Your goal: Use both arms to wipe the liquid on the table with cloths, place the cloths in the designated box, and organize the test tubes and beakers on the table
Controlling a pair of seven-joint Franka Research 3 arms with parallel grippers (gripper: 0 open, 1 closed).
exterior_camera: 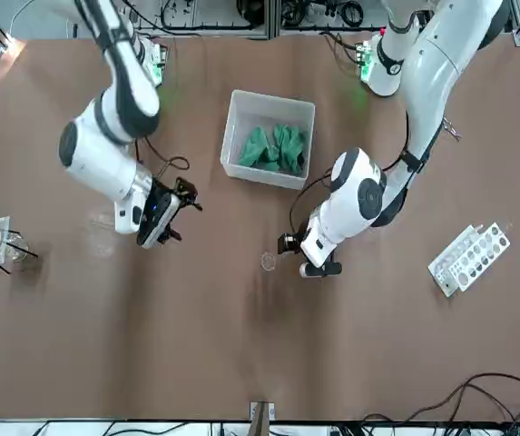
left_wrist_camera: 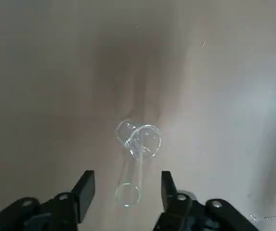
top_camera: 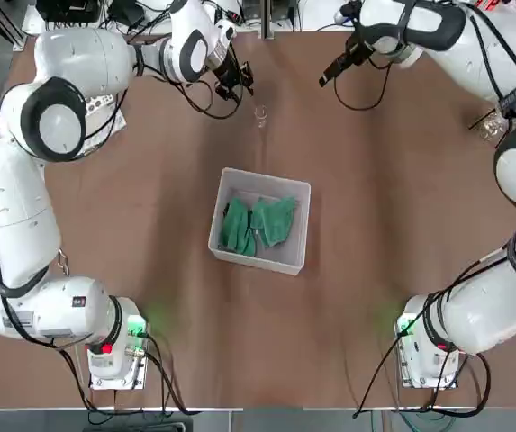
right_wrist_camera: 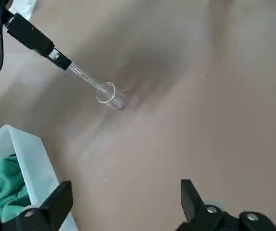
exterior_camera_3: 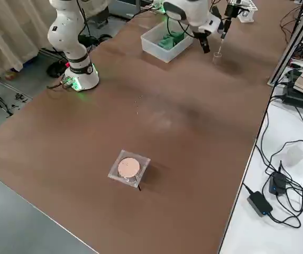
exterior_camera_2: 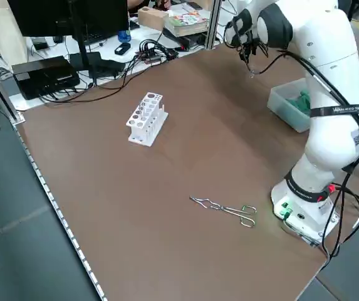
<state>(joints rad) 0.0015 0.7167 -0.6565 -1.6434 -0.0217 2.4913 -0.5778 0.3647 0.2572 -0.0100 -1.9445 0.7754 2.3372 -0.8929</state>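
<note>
I have both cloths (top_camera: 259,223) lying in the box (top_camera: 297,261), so wiping is done and the glassware is what is left. My left gripper (left_wrist_camera: 126,188) hangs over a clear test tube (left_wrist_camera: 137,140), its fingers (left_wrist_camera: 84,191) about half spread with the tube's upper end between them and nothing visibly pinched. From the right wrist view the tube seems to run from those fingertips down to a small glass vessel (right_wrist_camera: 110,95) on the table (top_camera: 393,225), though I cannot tell whether it stands in the vessel or just beside it.

What worries me: the glass is thin, round and slick. If the fingers close off-centre, the tube may squirt sideways out of the pads or tip the little vessel over. Too hard a squeeze could crack it.

My right gripper (right_wrist_camera: 123,202) is spread wide and empty, with the tube well beyond its fingertips. If it moves closer while the left closes, the two could collide.

The white rack (exterior_camera: 470,258) sits well away from both grippers, so any carry is long, and a weak grip could drop the tube on the way.
</note>
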